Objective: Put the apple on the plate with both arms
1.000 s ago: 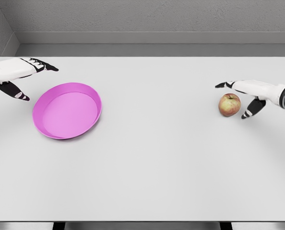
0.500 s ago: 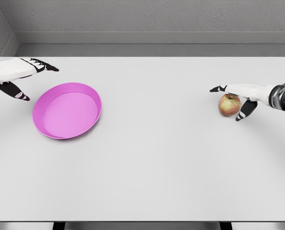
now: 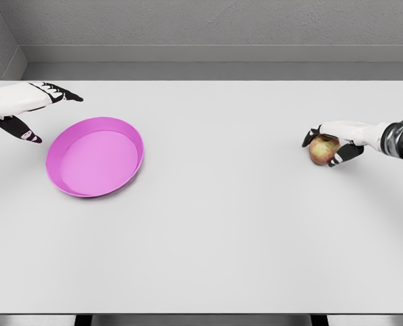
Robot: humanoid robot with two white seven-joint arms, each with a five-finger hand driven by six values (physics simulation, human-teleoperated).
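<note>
The apple (image 3: 322,149) is sitting on the white table (image 3: 222,224), far to the right of the pink plate (image 3: 95,157), with most of the tabletop lying between the two. The right hand (image 3: 336,141) is wrapping around the apple from above and behind, dark fingers curling down its far and near sides, so it looks to be gripping the fruit, though the apple appears to be resting on the table rather than lifted. The left hand (image 3: 26,107) is hovering just beyond the plate's upper-left edge, fingers spread loosely and holding nothing, not touching the rim as far as I can tell. The plate is sitting empty. By my reckoning only the grasp is getting done; lifting the apple, carrying it across to the plate, perhaps passing it to the other hand, and setting it down are all left.
</note>
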